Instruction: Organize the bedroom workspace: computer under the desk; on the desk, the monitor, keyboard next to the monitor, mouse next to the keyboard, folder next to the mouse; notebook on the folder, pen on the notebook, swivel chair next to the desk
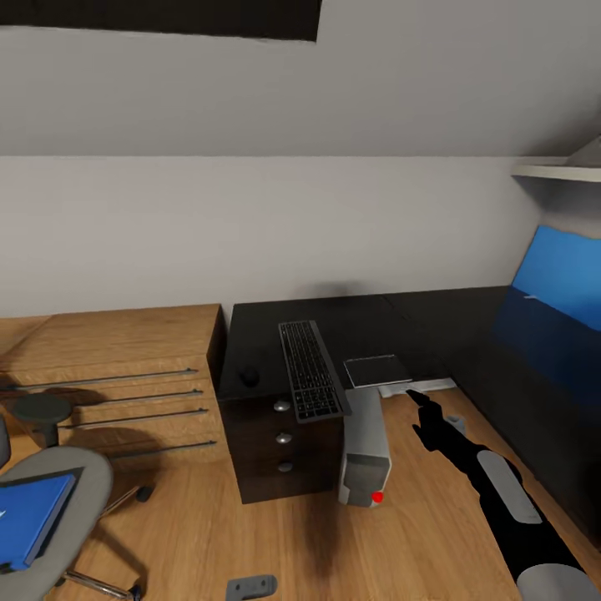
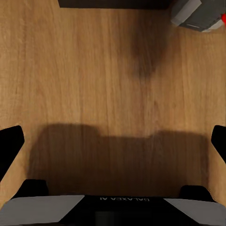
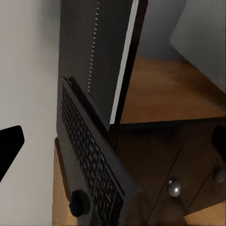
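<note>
The black desk (image 1: 250, 334) carries the dark keyboard (image 1: 310, 370), whose near end overhangs the front edge. A round black mouse (image 1: 249, 376) lies left of the keyboard, and a dark notebook (image 1: 373, 370) lies to its right. The grey computer tower (image 1: 367, 446) with a red light stands on the floor against the drawer unit. At lower left, the blue folder (image 1: 29, 517) rests on the grey swivel chair (image 1: 79, 488). My right gripper (image 1: 421, 409) hangs open just right of the tower, facing the keyboard (image 3: 89, 160) and mouse (image 3: 79, 202). My left gripper (image 2: 113, 141) is open over bare floor.
A wooden dresser (image 1: 108, 376) stands left of the desk. A long black surface (image 1: 534, 401) runs along the right with a blue panel (image 1: 555, 288) above it. A small grey part of my left gripper shows above the wooden floor near the bottom edge.
</note>
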